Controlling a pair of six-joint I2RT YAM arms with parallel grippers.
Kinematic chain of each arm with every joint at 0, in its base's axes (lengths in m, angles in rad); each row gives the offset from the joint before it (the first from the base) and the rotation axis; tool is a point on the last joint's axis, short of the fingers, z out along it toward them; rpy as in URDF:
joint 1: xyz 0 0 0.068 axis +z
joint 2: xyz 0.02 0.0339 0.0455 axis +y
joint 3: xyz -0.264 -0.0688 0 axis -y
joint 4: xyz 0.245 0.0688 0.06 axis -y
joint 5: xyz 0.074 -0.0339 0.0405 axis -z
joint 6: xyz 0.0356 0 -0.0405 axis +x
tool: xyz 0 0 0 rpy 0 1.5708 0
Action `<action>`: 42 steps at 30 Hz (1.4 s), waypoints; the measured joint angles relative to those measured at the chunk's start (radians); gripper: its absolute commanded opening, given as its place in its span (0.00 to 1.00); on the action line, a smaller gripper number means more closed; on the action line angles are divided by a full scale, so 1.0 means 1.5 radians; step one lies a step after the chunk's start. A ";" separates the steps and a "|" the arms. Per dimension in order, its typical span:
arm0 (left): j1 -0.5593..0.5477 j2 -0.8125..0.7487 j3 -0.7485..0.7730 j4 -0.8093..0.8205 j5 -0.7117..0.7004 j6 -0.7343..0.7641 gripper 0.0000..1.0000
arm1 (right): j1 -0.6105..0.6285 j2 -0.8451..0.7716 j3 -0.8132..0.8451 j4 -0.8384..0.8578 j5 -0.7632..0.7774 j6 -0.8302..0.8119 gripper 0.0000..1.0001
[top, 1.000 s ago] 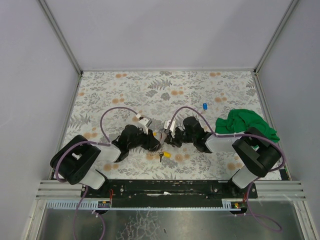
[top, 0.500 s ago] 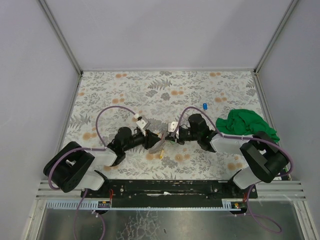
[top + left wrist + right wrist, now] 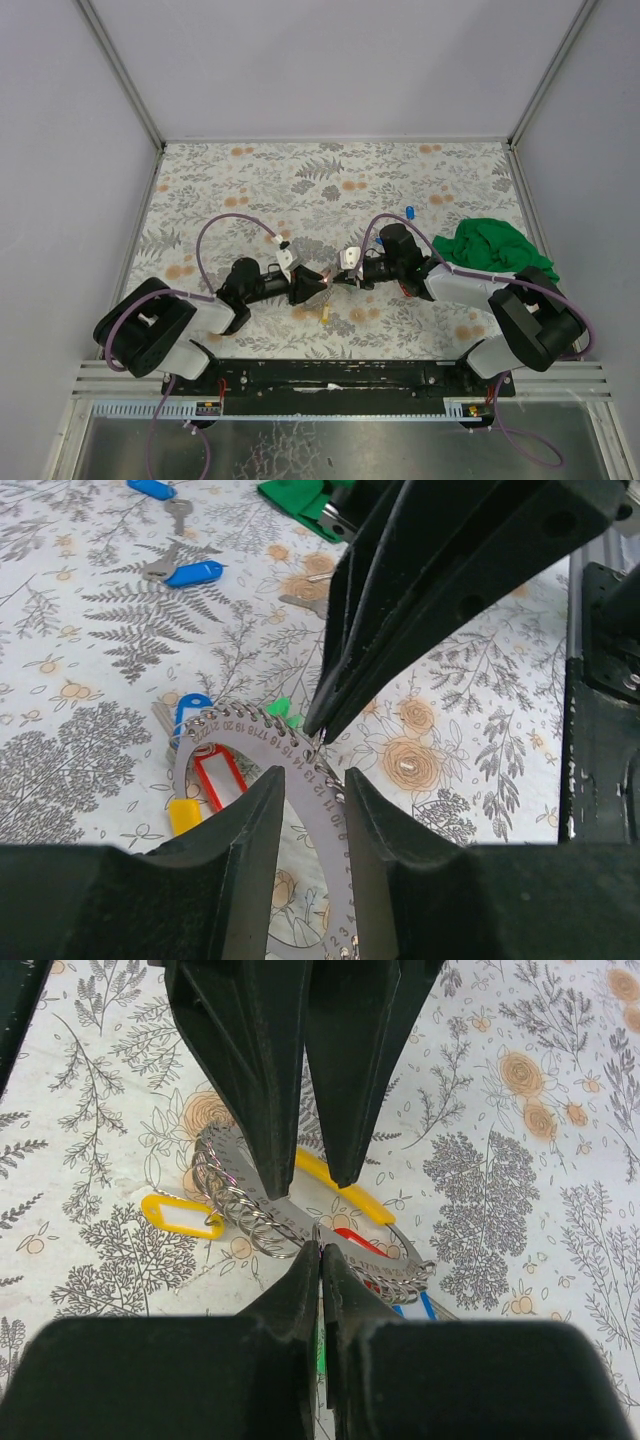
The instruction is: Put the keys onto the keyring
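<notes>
item: keyring (image 3: 325, 830), held over the desk's (image 3: 250, 180) near middle. left pincer (image 3: 312, 785) part spread, not gripping it; right pincer (image 3: 320, 1248) pressed together, nipping its rim. hazard: a knock could twist it free; keys (image 3: 193, 574) lie well apart.

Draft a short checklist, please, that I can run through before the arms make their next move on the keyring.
1. Grip of the left gripper on the keyring: not ok, fingers apart, not gripping its numbered plate.
2. Closure of the right gripper: ok, shut, tips at the plate's edge.
3. A key pinched in the right gripper: cannot tell.
4. A loose blue-tagged key in sight on the table: ok.
5. The green cloth apart from the work: ok.
</notes>
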State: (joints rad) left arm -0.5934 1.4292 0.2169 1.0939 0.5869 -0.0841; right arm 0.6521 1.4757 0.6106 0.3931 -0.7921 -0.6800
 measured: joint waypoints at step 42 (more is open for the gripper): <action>-0.010 0.079 0.047 0.017 0.074 0.075 0.11 | -0.004 0.000 0.006 -0.008 -0.044 -0.024 0.04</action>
State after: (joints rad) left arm -0.6090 1.5475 0.2867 1.1191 0.6983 0.0284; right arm 0.6468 1.4761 0.6201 0.3809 -0.8577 -0.7166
